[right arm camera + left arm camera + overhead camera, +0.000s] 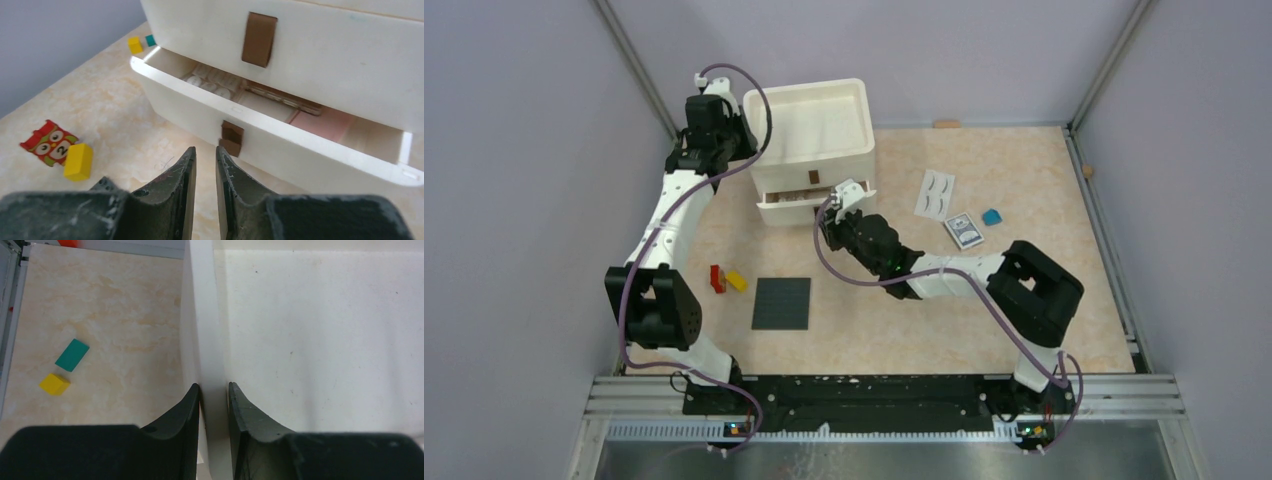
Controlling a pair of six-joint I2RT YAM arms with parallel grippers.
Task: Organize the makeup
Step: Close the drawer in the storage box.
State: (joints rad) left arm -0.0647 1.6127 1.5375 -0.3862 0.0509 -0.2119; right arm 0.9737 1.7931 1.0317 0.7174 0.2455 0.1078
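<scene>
A white drawer organizer (814, 140) stands at the back of the table. My left gripper (214, 385) is shut on the left wall (205, 315) of its top tray. The lower drawer (280, 145) is pulled partly out, with a pink compact (320, 125) and a pale palette (212, 82) inside. My right gripper (206, 148) hangs just in front of the drawer's brown tab handle (231, 139), its jaws a narrow gap apart with nothing between them. A white false-eyelash card (935, 193), a dark blue card (964, 231) and a small blue piece (992, 216) lie on the table to the right.
A dark studded plate (782, 303) lies front centre, with a red brick (718, 279) and a yellow brick (737, 281) to its left. A green brick (72, 354) and another yellow brick (54, 384) lie left of the organizer. Metal frame rails border the table.
</scene>
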